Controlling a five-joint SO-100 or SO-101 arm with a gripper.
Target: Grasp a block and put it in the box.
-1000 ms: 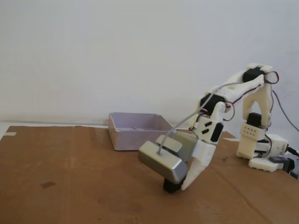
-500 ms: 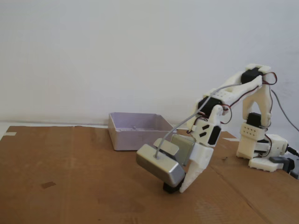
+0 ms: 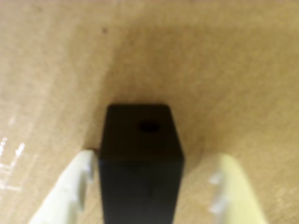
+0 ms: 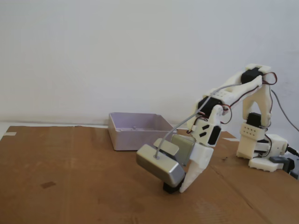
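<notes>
The small black block point(image 3: 140, 163) sits low in the middle of the wrist view, between the spread fingers of my hand point(image 3: 148, 196). It has a little round hole on top.

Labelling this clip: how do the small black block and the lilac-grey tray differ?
The matte black rectangular block is small and solid, with one hole on top; the pale lilac-grey plastic tray is far larger, open and shallow. The block sits between the tool's fingers; the tray stands apart, behind. Both rest on the brown cardboard.

Block point(image 3: 140, 154) matt black; box point(image 4: 138, 130) smooth pale plastic; cardboard point(image 4: 70, 186) brown, matt; module point(image 4: 159, 164) shiny grey metal.
</notes>
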